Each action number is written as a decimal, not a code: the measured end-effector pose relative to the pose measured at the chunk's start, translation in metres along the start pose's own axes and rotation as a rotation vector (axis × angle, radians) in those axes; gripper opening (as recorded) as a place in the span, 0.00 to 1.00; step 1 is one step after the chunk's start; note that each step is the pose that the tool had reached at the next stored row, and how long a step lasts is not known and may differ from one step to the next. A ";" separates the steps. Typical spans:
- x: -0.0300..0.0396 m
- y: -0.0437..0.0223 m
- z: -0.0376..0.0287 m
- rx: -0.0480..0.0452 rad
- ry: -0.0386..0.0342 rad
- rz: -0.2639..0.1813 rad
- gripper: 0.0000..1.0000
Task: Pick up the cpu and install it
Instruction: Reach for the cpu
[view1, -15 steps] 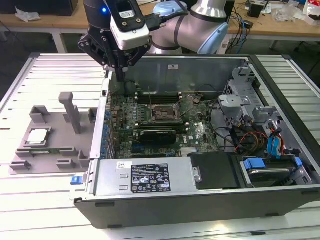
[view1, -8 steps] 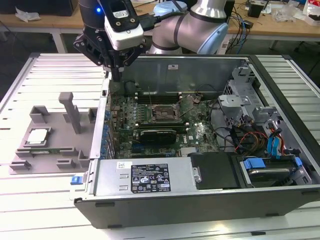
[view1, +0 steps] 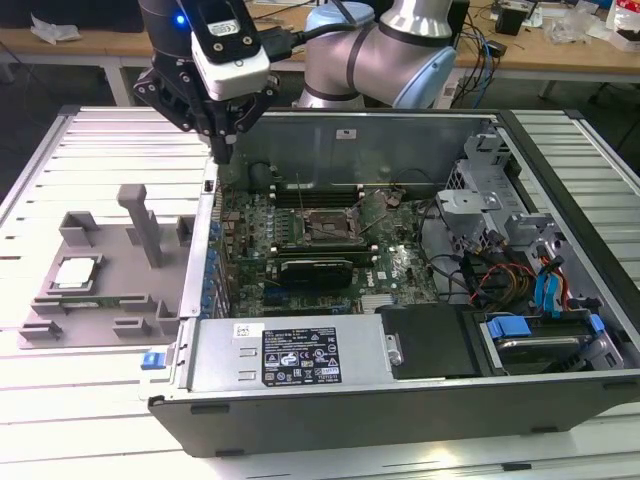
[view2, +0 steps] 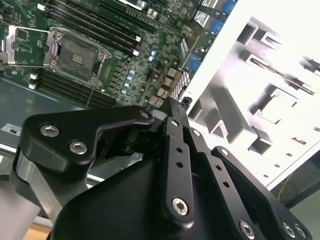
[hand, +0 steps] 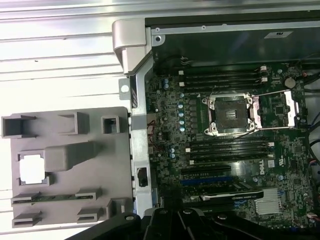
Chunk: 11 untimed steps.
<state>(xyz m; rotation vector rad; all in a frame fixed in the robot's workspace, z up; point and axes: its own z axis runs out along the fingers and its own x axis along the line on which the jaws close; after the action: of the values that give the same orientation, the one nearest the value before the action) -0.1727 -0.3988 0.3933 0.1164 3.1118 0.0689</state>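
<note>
Gripper (view1: 222, 152): black, angular metal linkage with bolt heads. Its tips are drawn narrow to a point with nothing between them. In the exterior view it hangs above the rear corner of the computer case (view1: 350, 412), at about 10 o'clock from the CPU socket (view1: 330, 228). In the second wrist view the gripper (view2: 170, 106) tapers over the case wall.

The cpu (view1: 75, 273) is a small flat square with a pale, silvery top. It sits in a square recess of the grey moulded fixture tray (view1: 150, 300), at about 9 o'clock from the socket and well apart from the gripper. In the first wrist view the cpu (hand: 33, 167) glares white in its pocket. A thin green memory stick (hand: 55, 197) lies in a slot of the same tray (hand: 65, 160).

The socket (hand: 231, 114) is a dark square in a bright metal frame. Its load plate (hand: 280, 107) is swung open beside it and its contact field is exposed.

The motherboard (view1: 395, 265) is green and densely populated, lying flat inside the open dark steel case.

The bench (view1: 100, 150) is ribbed pale metal slats. It carries both the tray and the case, which touch side by side.
</note>
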 end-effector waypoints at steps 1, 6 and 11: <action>0.0017 -0.0001 0.0000 0.0000 -0.0001 0.000 0.11; 0.0100 -0.0007 -0.0003 0.0000 -0.0004 0.000 0.11; 0.0219 -0.0016 -0.0006 -0.0001 -0.0010 0.000 0.11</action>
<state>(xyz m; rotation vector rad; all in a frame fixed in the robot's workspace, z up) -0.1947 -0.3989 0.3933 0.1165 3.1108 0.0690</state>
